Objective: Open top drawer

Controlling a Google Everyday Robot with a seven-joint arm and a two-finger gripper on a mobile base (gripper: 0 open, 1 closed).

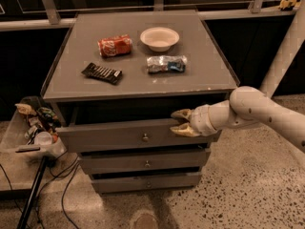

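The top drawer (109, 136) is the widest grey front, just under the cabinet top, with a small round metal knob (145, 138). It stands slightly out, with a dark gap above its front. My gripper (182, 122) is at the right part of the drawer's upper edge. One finger (180, 113) reaches over the edge into the gap and the other (185, 130) lies against the front face, so the fingers pinch the front panel. The pale arm comes in from the right.
On the cabinet top (200, 80) lie a red can (115, 45), a white bowl (159, 37), a dark snack bar (101, 72) and a silver-blue packet (166, 64). Two narrower drawers (143, 162) sit below. A cluttered tray on a stand (35, 132) is at the left.
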